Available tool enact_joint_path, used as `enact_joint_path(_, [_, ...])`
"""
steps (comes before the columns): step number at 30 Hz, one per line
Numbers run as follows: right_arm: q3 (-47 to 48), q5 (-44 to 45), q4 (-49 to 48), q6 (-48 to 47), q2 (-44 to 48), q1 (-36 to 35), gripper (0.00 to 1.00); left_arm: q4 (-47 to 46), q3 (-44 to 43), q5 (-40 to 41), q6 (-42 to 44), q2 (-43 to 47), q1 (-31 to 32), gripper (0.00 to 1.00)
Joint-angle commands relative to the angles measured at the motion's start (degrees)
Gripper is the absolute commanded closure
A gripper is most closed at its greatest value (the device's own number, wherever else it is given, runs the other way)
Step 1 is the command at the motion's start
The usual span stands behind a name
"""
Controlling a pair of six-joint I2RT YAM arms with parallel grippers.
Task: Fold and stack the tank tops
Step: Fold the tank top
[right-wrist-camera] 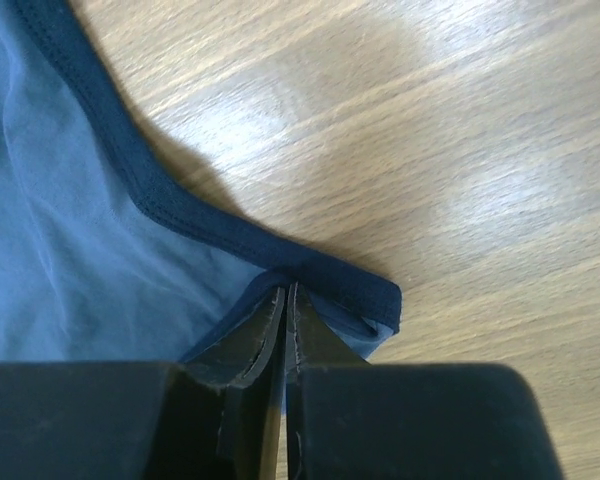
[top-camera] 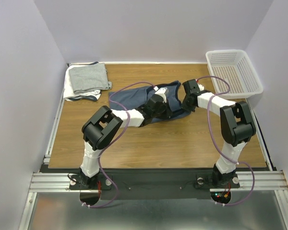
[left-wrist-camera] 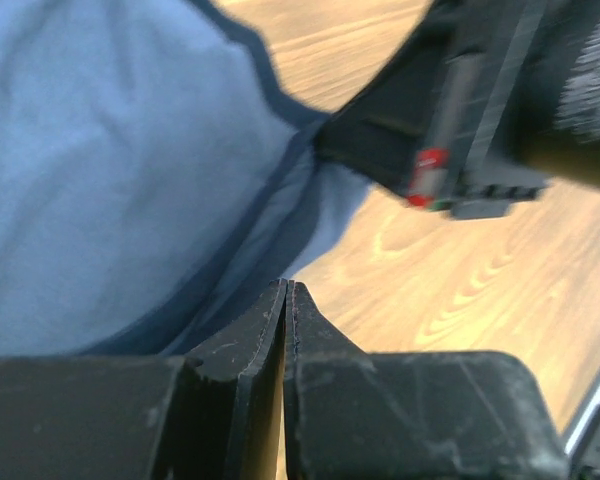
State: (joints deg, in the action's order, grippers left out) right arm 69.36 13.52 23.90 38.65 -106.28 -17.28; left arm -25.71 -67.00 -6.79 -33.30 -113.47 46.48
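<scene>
slate-blue tank top [top-camera: 127, 98] pinched at navy trim [right-wrist-camera: 160, 205] by right tool [right-wrist-camera: 285, 290], jaws closed; left tool [left-wrist-camera: 287, 287] clamped likewise.

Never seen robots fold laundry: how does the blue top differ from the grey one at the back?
The blue tank top lies rumpled in the middle, pinched by the left hand and right hand; the grey tank top sits folded, untouched, back left. Both are soft cloth.

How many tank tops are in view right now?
3. A slate-blue cloth tank top lies in the middle; a folded light grey tank top sits on a white tank top at the far-left corner. More may hide in that stack.
</scene>
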Motion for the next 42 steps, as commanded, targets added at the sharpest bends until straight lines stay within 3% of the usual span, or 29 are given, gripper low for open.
enact_joint_path(1, [1.21, 0.19, -0.87, 0.19, -1.38, 1.19, 0.91, -2.06, -2.25, 0.28, 1.39, -2.27, 0.1, 0.85])
enact_joint_path(11, [1.04, 0.63, -0.87, -0.16, -0.51, 2.16, 0.7, 3.9, -5.59, 6.34, -3.08, -6.67, 0.19, 0.86])
enact_joint_path(17, [2.44, 0.81, -0.96, -0.51, 1.42, 2.69, 0.5, 7.61, -11.03, 9.34, -5.72, -8.08, 1.16, 0.85])
enact_joint_path(22, [3.76, 0.11, -0.96, -1.47, 4.14, 2.69, 0.37, 8.05, -15.08, 7.23, -4.32, -7.21, 1.07, 0.77])
enact_joint_path(27, [4.46, -0.86, -1.05, -2.0, 6.17, 2.69, 0.31, 5.59, -15.27, 3.9, -3.35, -2.38, -0.07, 0.63])
enact_joint_path(31, [4.64, -1.12, -0.96, -2.53, 7.05, 2.69, 0.28, 5.94, -14.48, 2.75, -5.54, 1.05, -2.79, 0.62])
enact_joint_path(36, [4.82, -1.39, -0.96, -4.29, 9.24, 2.43, 0.27, 7.51, -7.54, 5.99, -8.71, 9.22, -7.62, 0.62])
enact_joint_path(39, [5.17, -1.22, -0.96, -5.78, 11.53, -0.46, 0.27, 12.87, -3.85, 10.02, -10.2, 14.4, -12.71, 0.62])
enact_joint_path(42, [6.48, 0.1, -0.87, -5.87, 12.24, -7.75, 0.28, 17.36, -1.21, 11.27, -9.86, 18.18, -19.39, 0.62])
